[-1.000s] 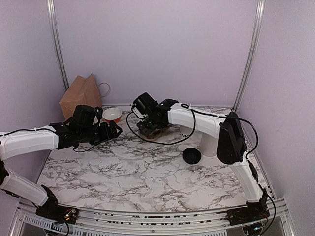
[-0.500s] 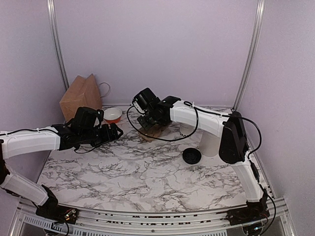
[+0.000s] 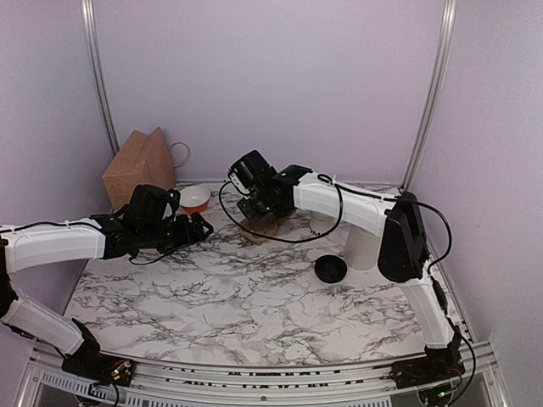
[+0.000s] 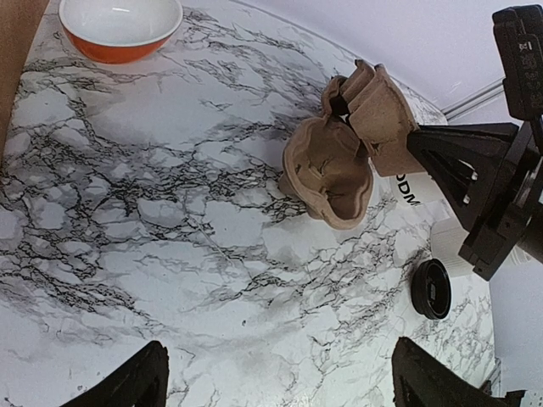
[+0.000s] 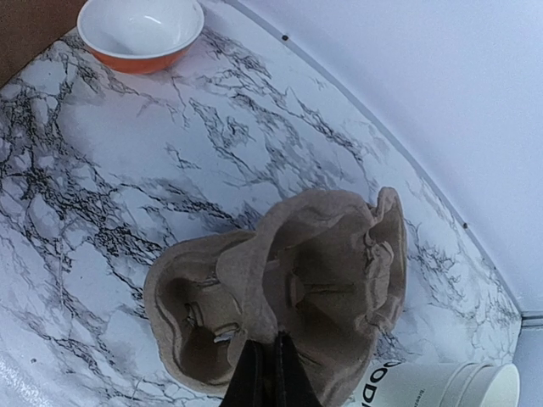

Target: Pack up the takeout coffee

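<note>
Toward the far right of the marble worktop (image 3: 254,297), the white paper cup (image 3: 320,224) sits partly behind the right arm's forearm. Its black lettering shows low on the side in the left wrist view (image 4: 406,188) and at the bottom edge of the right wrist view (image 5: 428,387). Whether it stands fully upright cannot be told from these angles. Its round black lid (image 3: 330,269) lies flat on the worktop nearer the front, apart from the cup and just beside a taller white cylinder (image 3: 363,248) toward the right edge.

Just left of the cup, a brown pulp cup carrier (image 3: 265,227) is tilted: one end rests on the marble and the other is raised. The right gripper (image 5: 267,363) is pinched tight on the carrier's raised rim, its jaws almost together with only the thin wall between them. The carrier's two pockets, seen from the right wrist, hold nothing.

Further left, the left gripper (image 3: 199,227) hovers above the worktop, pointing toward the carrier, its jaws spread wide and holding nothing; both fingertips (image 4: 127,386) frame bare marble in its own view.

Near the far left corner sits an orange bowl (image 3: 194,198) with a white inside, and beside it a brown paper bag (image 3: 140,165) stands against the wall.
</note>
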Robot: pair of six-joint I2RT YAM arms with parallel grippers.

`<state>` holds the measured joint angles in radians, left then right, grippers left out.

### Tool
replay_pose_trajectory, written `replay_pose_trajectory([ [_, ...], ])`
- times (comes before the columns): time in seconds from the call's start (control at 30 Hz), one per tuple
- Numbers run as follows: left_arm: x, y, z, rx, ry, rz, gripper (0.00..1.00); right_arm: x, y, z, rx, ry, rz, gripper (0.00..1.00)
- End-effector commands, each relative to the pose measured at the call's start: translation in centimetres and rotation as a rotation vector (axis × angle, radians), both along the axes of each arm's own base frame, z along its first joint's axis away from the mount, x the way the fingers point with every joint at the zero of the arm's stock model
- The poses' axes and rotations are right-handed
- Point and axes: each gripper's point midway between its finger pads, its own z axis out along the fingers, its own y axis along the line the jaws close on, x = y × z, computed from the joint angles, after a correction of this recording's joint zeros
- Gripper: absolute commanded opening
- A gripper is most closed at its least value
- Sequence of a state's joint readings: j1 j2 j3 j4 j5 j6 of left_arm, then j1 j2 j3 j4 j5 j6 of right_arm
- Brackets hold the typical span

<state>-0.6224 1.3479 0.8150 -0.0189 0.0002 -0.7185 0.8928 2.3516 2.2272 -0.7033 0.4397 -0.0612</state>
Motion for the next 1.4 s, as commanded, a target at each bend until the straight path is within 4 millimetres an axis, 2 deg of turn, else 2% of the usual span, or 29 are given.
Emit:
replay_pose_trajectory([
  [0.0,0.4,-0.3,0.6,-0.022,-0.017,-0.004,0.92,0.0,-0.1,5.1,0.053,-0.095,-0.005,0.00],
  [0.3,0.6,-0.4,1.1,-0.024,-0.027,-0.006,0.92,0.3,-0.5,7.1,0.046,-0.151,-0.002,0.00],
  [0.47,0.7,-0.2,1.4,-0.017,-0.038,0.005,0.92,-0.4,-0.2,7.7,0.046,-0.159,0.020,0.00],
  [0.6,0.8,1.0,2.1,0.006,-0.063,0.053,0.92,-1.6,0.3,8.5,0.051,-0.167,0.051,0.00],
  [0.73,1.1,3.4,3.3,0.041,-0.098,0.147,0.93,-3.2,0.8,9.4,0.069,-0.166,0.085,0.00],
  [0.9,1.2,6.5,5.3,0.055,-0.143,0.257,0.93,-6.4,2.2,9.9,0.079,-0.153,0.181,0.00],
  [1.03,1.0,7.9,7.1,0.045,-0.184,0.297,0.94,-10.8,4.1,9.6,0.061,-0.144,0.296,0.00],
  [1.23,1.0,8.9,8.7,0.034,-0.209,0.320,0.94,-18.2,6.3,7.7,-0.004,-0.127,0.435,0.00],
  [1.37,1.0,9.0,8.8,0.031,-0.208,0.323,0.94,-22.0,6.8,5.8,-0.051,-0.105,0.474,0.00],
])
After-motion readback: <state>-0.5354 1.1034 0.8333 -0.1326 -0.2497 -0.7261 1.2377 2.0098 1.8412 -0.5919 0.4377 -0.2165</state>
